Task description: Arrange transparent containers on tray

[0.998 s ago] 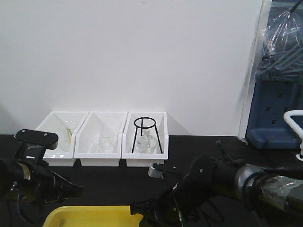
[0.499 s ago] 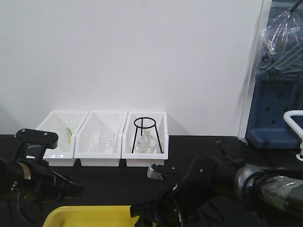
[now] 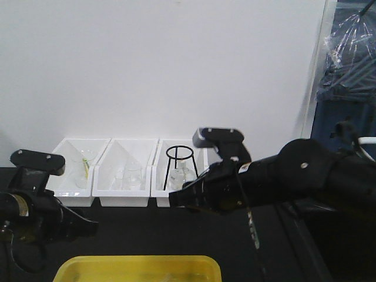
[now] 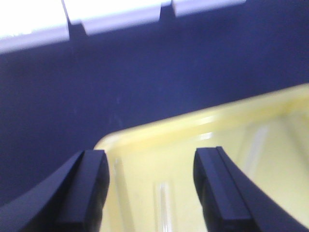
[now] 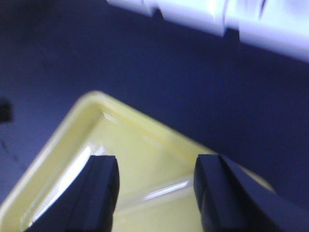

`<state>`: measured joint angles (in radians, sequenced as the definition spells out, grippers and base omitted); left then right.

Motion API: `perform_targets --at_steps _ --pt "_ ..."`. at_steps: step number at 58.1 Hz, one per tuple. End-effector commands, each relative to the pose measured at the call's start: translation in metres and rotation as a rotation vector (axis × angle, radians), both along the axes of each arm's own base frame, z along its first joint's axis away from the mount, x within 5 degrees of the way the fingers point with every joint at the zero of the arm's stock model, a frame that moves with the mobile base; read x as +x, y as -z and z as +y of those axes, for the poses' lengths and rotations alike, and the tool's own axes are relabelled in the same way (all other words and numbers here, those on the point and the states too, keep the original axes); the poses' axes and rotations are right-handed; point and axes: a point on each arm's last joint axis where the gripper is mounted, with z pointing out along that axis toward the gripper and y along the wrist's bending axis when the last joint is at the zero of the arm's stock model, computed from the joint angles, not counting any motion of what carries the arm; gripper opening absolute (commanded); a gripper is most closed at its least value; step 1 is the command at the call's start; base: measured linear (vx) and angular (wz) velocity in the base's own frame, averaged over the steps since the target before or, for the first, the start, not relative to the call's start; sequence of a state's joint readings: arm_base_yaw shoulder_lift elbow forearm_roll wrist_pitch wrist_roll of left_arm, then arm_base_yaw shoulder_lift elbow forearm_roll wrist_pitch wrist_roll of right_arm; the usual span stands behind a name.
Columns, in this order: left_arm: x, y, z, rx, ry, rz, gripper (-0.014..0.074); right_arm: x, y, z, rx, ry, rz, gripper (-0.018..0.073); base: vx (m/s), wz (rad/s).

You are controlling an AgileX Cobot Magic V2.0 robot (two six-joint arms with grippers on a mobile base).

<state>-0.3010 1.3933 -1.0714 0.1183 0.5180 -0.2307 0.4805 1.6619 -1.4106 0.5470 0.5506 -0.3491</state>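
Two pincers hang over the yellow tray (image 3: 138, 267), which lies at the near edge of the dark tabletop (image 3: 147, 229). The left pincer (image 4: 152, 186) has its fingers apart with nothing between them; below the gap a clear tube (image 4: 164, 205) lies flat on the tray floor, lengthwise near to far, and a second faint tube (image 4: 256, 145) lies to its right, nearer the right finger. The right pincer (image 5: 154, 193) is likewise spread and empty, above the tray's right part; a thin clear tube (image 5: 166, 189) lies across the tray floor below the gap, touching neither finger. In the front view the right arm (image 3: 264, 182) is raised well above the tabletop and partly hides the right bin. Three white bins (image 3: 126, 170) stand in a row at the far edge against the wall, well apart from the tray; the left two hold clear glassware (image 3: 132, 175) and the right one a black wire stand (image 3: 179, 164). A blue object (image 3: 346, 111) stands at far right.
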Motion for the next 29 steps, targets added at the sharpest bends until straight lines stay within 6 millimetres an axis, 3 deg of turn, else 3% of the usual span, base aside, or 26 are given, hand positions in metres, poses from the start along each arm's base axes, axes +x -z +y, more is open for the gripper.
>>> perform_targets --at_steps 1,10,20,29 --pt "-0.01 -0.046 0.003 -0.065 0.016 -0.238 0.0492 -0.019 -0.064 -0.017 0.089 0.033 -0.239 0.0396 0.0 0.0" --pt "-0.036 -0.08 0.01 -0.106 0.019 -0.37 0.0458 -0.045 -0.09 -0.035 0.136 0.086 -0.375 0.0342 0.0 0.0" --pt "-0.071 -0.112 0.021 -0.085 0.05 -0.508 0.0376 -0.072 -0.085 -0.056 0.166 0.158 -0.448 0.0204 0.0 0.0" --pt "-0.099 -0.127 0.03 -0.071 0.06 -0.56 0.0232 -0.087 -0.086 -0.068 0.192 0.204 -0.506 0.0113 0.0 0.0"
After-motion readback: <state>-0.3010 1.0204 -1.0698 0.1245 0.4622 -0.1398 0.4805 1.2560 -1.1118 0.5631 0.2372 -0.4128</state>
